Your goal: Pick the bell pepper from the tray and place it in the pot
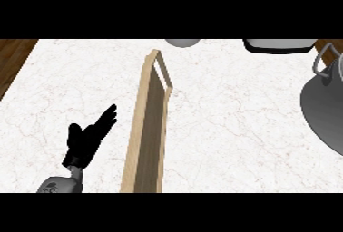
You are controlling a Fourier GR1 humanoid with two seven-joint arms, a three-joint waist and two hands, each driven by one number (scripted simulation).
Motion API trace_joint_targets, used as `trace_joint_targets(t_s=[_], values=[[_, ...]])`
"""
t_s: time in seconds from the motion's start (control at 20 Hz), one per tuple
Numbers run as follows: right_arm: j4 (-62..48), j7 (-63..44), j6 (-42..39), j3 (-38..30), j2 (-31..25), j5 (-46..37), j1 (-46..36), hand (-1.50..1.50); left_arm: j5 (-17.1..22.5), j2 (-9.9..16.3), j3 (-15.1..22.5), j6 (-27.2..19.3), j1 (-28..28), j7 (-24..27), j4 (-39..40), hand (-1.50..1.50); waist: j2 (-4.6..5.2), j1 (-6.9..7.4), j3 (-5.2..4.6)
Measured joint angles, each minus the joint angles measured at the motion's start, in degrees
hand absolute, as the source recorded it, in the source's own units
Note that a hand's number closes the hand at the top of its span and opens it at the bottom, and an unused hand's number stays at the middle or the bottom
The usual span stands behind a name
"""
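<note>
Wooden tray (142,136) stands tipped on edge on the marble counter (227,118); no bell pepper shows. The left hand (88,136) rests released beside it, the steel pot (325,106) far right, the right hand unseen.

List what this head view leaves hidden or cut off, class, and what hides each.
- Bell pepper: not visible; the wooden tray appears edge-on, its inside in view with no pepper on it.
- Pot: cut off by the right edge.
- Right hand: outside the view; only the left hand shows.
- Two objects: cut off at the top.
</note>
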State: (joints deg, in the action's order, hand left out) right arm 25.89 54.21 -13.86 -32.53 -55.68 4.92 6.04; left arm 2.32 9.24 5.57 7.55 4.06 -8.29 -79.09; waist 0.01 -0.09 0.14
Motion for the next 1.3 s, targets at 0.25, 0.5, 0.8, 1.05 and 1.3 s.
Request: trace_joint_targets(t_s=[0.25,0.5,0.8,1.05,1.3], values=[[3.8,-3.6,2.1,1.5,-2.2,-1.4,-3.4,1.5,-0.6,-0.2,-0.3,0.0,0.5,-0.2,0.2,0.0,0.0,0.13,-0.13],[10.5,-11.9,4.0,4.0,-3.4,-2.9,-6.9,1.5,-0.4,-0.1,-1.0,0.7,0.9,-1.4,-0.4,0.0,-0.02,0.32,-0.18],[17.6,-23.5,6.5,9.8,-3.8,-7.6,-12.6,1.5,-0.6,-0.3,-1.1,0.9,0.7,-2.1,-1.3,0.0,-0.02,0.55,-0.25],[19.2,-30.8,9.1,16.2,-2.3,-14.0,-19.7,1.5,-1.0,-0.5,-1.0,1.4,0.2,-0.6,-0.9,0.0,0.13,1.09,-0.18],[17.7,-36.2,14.4,23.2,-1.0,-23.5,-25.1,1.5,-1.3,-1.2,-0.9,1.3,1.4,-0.8,0.0,0.0,0.36,1.66,-0.14]])
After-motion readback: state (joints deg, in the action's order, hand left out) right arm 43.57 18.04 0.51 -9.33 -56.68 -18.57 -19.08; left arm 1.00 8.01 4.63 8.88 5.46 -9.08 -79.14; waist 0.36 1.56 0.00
